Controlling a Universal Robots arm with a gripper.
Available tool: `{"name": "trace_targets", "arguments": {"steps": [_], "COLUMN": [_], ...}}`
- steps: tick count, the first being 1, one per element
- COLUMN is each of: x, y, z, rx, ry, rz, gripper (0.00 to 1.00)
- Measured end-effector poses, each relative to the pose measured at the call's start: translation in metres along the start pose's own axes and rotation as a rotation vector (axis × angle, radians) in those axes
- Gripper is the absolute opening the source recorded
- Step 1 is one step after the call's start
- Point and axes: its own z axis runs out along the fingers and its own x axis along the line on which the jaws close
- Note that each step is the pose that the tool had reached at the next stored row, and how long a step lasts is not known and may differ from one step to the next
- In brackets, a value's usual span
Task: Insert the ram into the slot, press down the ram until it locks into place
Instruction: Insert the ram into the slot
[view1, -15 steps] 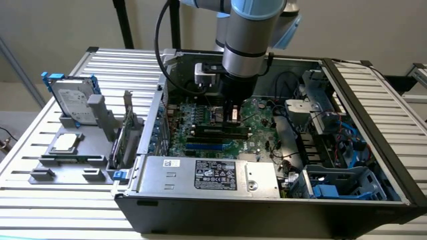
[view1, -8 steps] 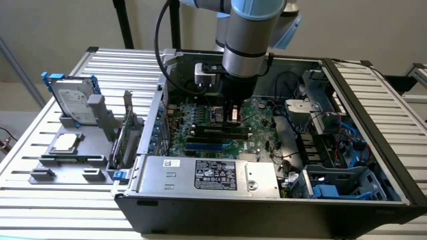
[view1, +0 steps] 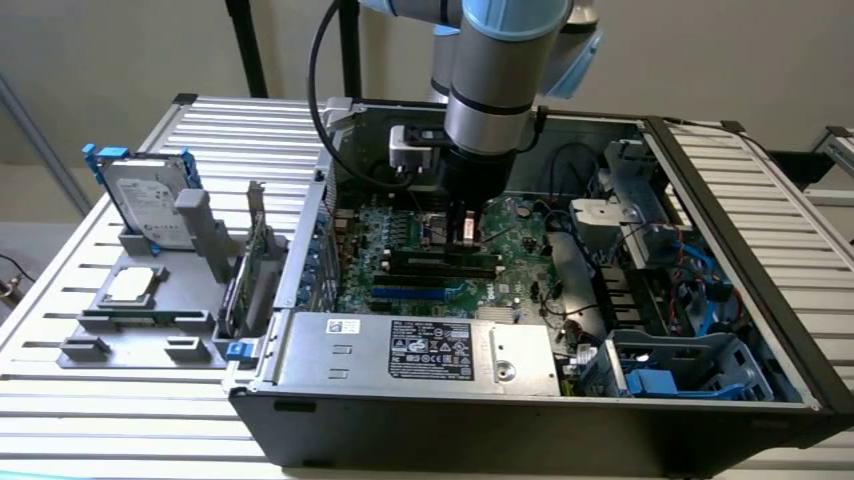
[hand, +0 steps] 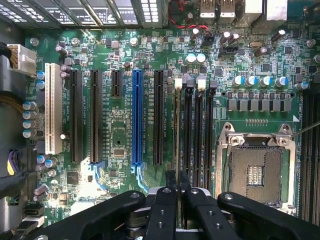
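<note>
The ram (hand: 177, 135) appears edge-on in the wrist view as a thin upright line. It stands along the outermost of four parallel black slots, the one closest to the blue slot. That slot (hand: 178, 84) shows mainly at its pale clip at the far end. My gripper (hand: 177, 182) is shut on the ram's top edge, with the black fingers (hand: 170, 179) pinching it from both sides. In the exterior view my gripper (view1: 465, 232) reaches straight down into the open computer case, right over the black slots (view1: 441, 263).
The blue slot (hand: 137, 120) and black expansion slots lie beside the ram. The open CPU socket (hand: 256, 170) is on the other side. The case walls (view1: 534, 400), power supply (view1: 414, 350) and cables (view1: 627, 250) hem the arm in. A hard drive (view1: 140, 200) and grey card (view1: 254, 250) stand outside.
</note>
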Motion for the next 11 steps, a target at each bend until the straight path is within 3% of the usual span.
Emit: {"name": "trace_targets", "arguments": {"steps": [11], "x": [-0.003], "y": [0.0001], "z": [0.0], "rx": [0.0001], "ry": [-0.0001], "rz": [0.0], "gripper": [0.13]}}
